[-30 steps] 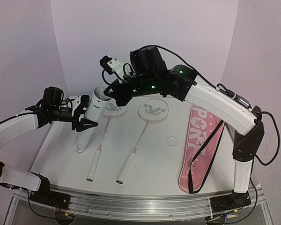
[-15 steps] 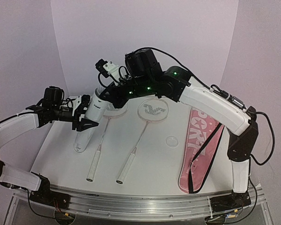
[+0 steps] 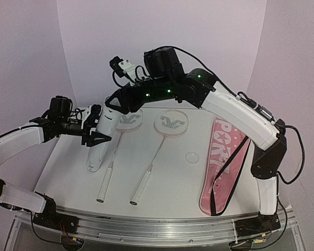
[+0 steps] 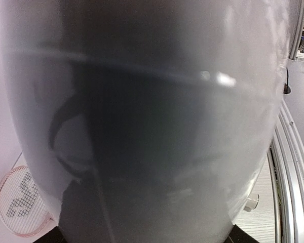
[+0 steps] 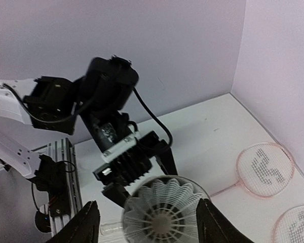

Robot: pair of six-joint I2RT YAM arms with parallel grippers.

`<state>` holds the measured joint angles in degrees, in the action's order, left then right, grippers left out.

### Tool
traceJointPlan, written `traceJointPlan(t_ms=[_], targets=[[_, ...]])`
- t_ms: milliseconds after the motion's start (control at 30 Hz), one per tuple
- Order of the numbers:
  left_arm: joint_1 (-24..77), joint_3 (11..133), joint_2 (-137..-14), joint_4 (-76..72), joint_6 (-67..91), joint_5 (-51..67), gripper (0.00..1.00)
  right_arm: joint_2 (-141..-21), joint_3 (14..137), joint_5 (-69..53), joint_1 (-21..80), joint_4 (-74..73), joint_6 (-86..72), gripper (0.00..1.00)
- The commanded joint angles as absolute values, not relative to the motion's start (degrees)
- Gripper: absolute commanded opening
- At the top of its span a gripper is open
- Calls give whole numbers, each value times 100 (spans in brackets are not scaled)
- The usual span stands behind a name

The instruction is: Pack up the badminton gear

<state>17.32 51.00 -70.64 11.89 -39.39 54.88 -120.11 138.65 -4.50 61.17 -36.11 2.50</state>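
The white tube [image 3: 97, 157] is held tilted by the left gripper [image 3: 94, 129], whose fingers are closed around its middle. In this way the open mouth is turned up toward the right gripper [image 5: 147, 205]. The tilt is judged to be chosen so that a shuttlecock can be put in from above while the tube is kept steady.

The right gripper is spread wide and nothing is clamped in it. Directly below it, between its two fingers and, as far as can be seen, touched by neither, a shuttlecock [image 5: 162, 215] is seated in the mouth of the tube, with the feather skirt facing up. It is judged that the fingers are opened so that the shuttlecock is left there. No other shuttlecock is seen; whether any lie deeper in the tube cannot be told.

On the table [image 3: 172, 196] the first racket [image 3: 130, 121] lies flat just beside the left gripper, and the second racket [image 3: 170, 123] lies beyond it, apart from both grippers. The pink bag [image 3: 225, 167] lies well apart from the right gripper, so the rackets are judged not yet packed.
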Motion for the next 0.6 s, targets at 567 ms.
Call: traceJointPlan(t_ms=[567], targets=[[1732, 5487, -6635, -1313, -871, 6121, 5, -9655, 10571, 1926, 4115, -4105, -2942, 64]])
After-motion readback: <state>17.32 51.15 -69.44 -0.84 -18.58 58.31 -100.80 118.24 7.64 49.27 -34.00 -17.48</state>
